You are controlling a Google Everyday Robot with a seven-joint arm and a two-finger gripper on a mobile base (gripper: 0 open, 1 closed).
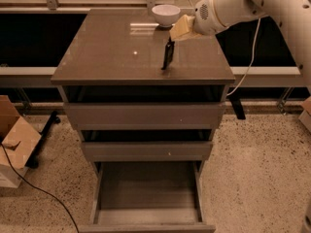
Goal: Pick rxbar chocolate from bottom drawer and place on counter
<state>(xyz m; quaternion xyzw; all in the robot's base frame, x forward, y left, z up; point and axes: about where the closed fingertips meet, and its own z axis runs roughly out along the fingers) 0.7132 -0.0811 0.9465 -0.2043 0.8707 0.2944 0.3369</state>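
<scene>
The rxbar chocolate [168,54], a thin black bar, hangs almost upright over the right middle of the counter [116,50], its lower end at or just above the glossy surface. My gripper [180,29], with pale yellow fingers, is just above and to the right of the bar and is shut on its top end. The white arm reaches in from the upper right. The bottom drawer [148,191] is pulled fully out at the foot of the cabinet, its grey floor bare.
A white bowl [165,14] stands at the counter's back edge, just behind and left of the gripper. The two upper drawers [146,115] stick out slightly. A cardboard box [14,147] and a black cable [41,191] lie on the floor at the left.
</scene>
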